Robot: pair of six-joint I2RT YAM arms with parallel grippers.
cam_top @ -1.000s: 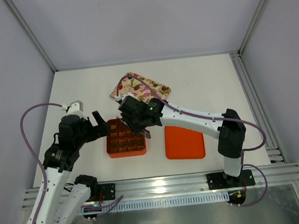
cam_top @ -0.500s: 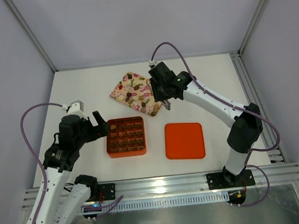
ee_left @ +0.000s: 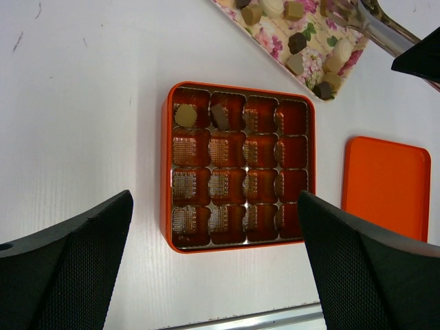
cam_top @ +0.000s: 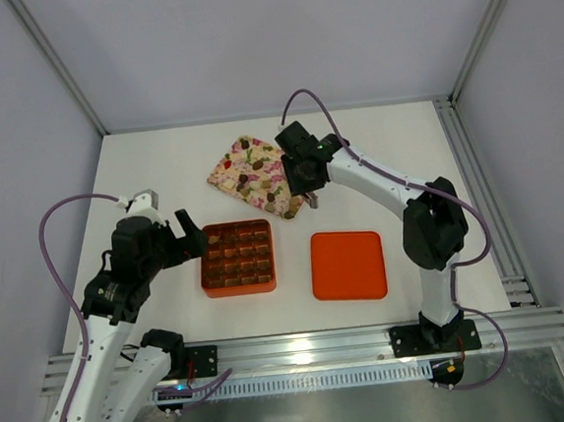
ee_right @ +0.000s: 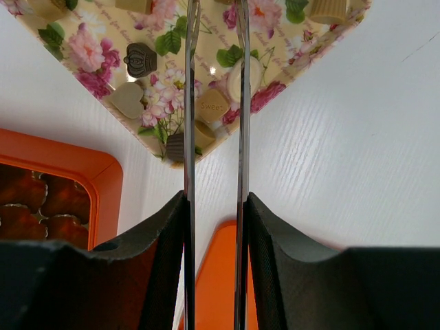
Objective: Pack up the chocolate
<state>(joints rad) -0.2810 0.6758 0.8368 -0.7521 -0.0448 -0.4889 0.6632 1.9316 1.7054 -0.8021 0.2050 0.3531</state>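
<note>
Although 2 chocolates [ee_left: 184, 115] sit in the box [ee_left: 167, 172], 14 cells are empty; right jaws pinch tongs [ee_right: 188, 103] over the tray [ee_right: 89, 82] beyond it, left jaws spread.

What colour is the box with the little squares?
The box is orange; the left wrist view shows it best.

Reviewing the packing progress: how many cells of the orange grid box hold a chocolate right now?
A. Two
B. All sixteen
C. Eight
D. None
A: in the left wrist view the box has a tan chocolate in its top-left cell and a dark chocolate in the cell beside it, while the other cells show only bare liner.
</note>
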